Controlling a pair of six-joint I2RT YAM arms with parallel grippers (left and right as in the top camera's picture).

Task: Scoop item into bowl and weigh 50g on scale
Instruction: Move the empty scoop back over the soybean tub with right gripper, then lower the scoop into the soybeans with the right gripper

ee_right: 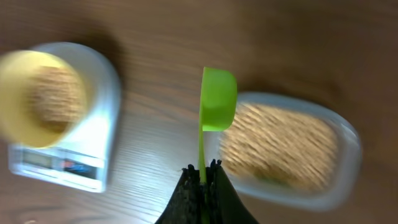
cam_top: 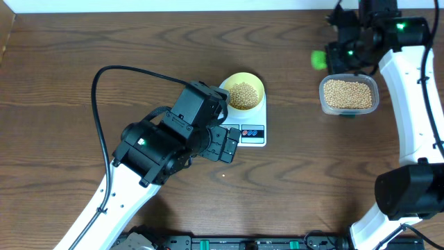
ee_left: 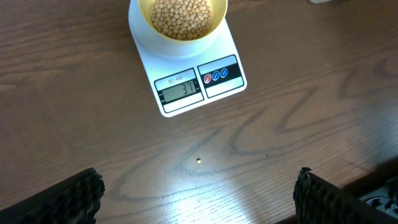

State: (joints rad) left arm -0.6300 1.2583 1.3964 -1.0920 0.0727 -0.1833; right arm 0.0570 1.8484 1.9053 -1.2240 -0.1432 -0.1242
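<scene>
Beside scale [cam_top: 254,133], left pincer [cam_top: 230,143] agape

Inspection of non-task items. The desk [cam_top: 55,83] is dark brown wood with strong grain, and I note a bright glare patch on it in my left wrist view. A small pale speck [ee_left: 198,160] lies alone on the bare wood, too small to identify. A clear tub [cam_top: 322,97], rounded-rectangular, stands flat on the desk's right side. A bright green scoop [ee_right: 217,99] is pinched by its thin handle between my right fingers [ee_right: 194,180], its cup near the tub's rim; blur prevents judging contact. A white strip [cam_top: 173,5] runs along the desk's far edge.
</scene>
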